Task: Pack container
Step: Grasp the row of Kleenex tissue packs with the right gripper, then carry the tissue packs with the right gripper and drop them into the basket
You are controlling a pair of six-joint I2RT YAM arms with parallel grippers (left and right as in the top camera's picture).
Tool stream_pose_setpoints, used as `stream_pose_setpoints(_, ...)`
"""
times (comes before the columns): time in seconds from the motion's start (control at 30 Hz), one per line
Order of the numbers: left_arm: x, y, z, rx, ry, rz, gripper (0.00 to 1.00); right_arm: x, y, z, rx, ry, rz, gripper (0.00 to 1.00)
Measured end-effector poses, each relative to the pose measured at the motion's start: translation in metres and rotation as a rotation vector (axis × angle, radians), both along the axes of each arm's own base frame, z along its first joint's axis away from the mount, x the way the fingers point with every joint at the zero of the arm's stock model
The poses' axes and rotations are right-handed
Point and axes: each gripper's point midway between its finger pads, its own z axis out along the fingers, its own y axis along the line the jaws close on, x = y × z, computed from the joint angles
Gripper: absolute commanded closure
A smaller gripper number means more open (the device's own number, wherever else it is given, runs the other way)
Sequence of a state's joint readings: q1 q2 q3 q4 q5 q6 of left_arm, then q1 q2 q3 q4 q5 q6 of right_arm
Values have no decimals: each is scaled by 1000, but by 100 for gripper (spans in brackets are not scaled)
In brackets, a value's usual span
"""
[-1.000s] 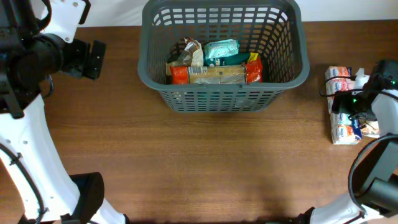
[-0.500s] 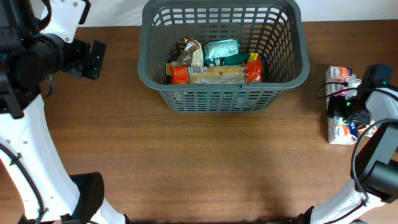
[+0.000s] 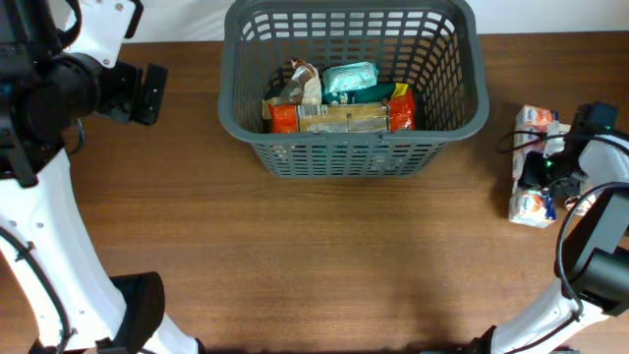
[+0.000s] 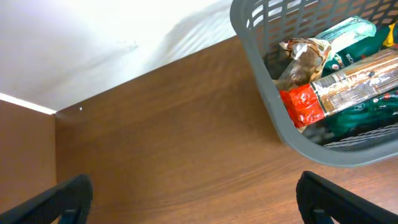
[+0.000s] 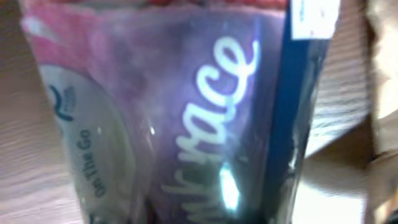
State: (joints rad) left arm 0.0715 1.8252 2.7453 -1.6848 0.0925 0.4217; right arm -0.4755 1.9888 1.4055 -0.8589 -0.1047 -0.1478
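Grey slotted plastic basket (image 3: 228,113), big, rectangular with rounded corners, sits far-centre on the brown wooden worktop (image 3: 314,265). It's part loaded:
- a long foil snack pack with red ends (image 3: 339,118) lies along the near wall
- a teal pouch (image 3: 351,79) sits behind it
- a crumpled brown wrapper (image 3: 300,84) is at the left end

There's room on top and towards the back.

At the far side, the right gripper (image 3: 538,175) is down on a white, pink and blue soft film pack (image 3: 529,205), well to the right of the basket. The right wrist view is mostly printed film at close range. Overhead, the arm covers the contact. But the jaws are clamped on the pack, not only straddling it. The pack lies askew, one end poking out near-side of the gripper. A white end (image 3: 536,120) shows on the far side too, and whether that's the same pack or a second one I can't tell.

My read is a pick in progress, next item for the basket.

The left gripper (image 4: 199,205) hangs left of the basket, above bare wood, jaws spread wide with nothing between them. It's probably standing off so the right arm gets a free lane.

The next move needs a lift high enough to clear the solid rim. The risk is soft film buckling or slipping in a shallow pinch.
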Motion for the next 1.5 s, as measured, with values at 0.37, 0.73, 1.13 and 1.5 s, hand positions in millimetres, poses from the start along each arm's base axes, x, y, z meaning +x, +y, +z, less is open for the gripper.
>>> stream_pose_setpoints(0.37,0,0,0,0,0,0,1,76,37,269,152,-559,40,96)
stream_pose_setpoints(0.73,0,0,0,0,0,0,1,-11,198,491,-12,-1083,560,96)
stream_pose_setpoints(1.13,0,0,0,0,0,0,1,44,312,397,-252,-890,1239,96)
stream_pose_setpoints(1.5,0,0,0,0,1,0,1,139,335,233,-331,-557,1493,96)
